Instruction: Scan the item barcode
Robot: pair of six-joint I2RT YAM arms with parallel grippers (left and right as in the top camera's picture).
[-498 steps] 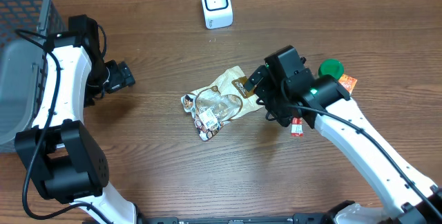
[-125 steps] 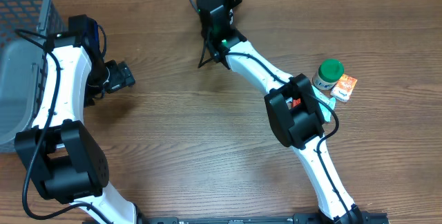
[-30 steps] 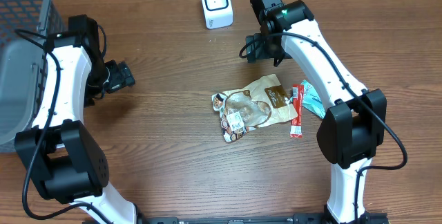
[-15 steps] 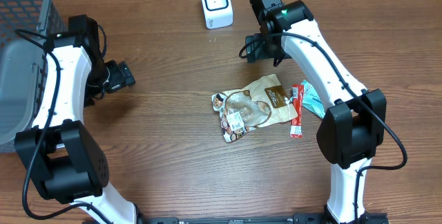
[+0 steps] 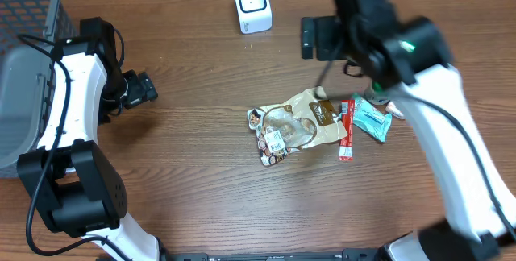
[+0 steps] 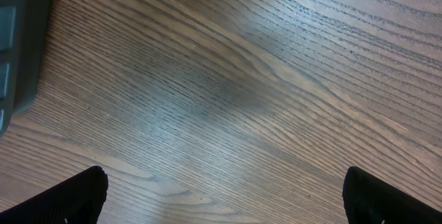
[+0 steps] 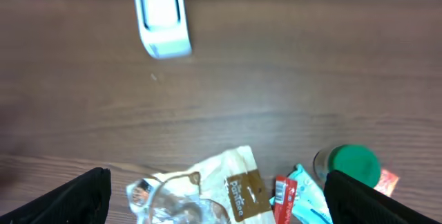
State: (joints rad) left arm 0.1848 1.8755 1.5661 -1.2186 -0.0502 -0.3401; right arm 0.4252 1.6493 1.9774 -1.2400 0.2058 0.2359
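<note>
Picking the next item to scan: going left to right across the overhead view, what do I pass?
grey basket → left gripper → white scanner → snack bag → red stick packet → teal packet

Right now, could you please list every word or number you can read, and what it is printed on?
No text reads clearly.
Snack bag, brown label: white lettering, too blurred.
Red stick packet: print too small.
Teal packet: print too small.
White scanner: no lettering visible.
</note>
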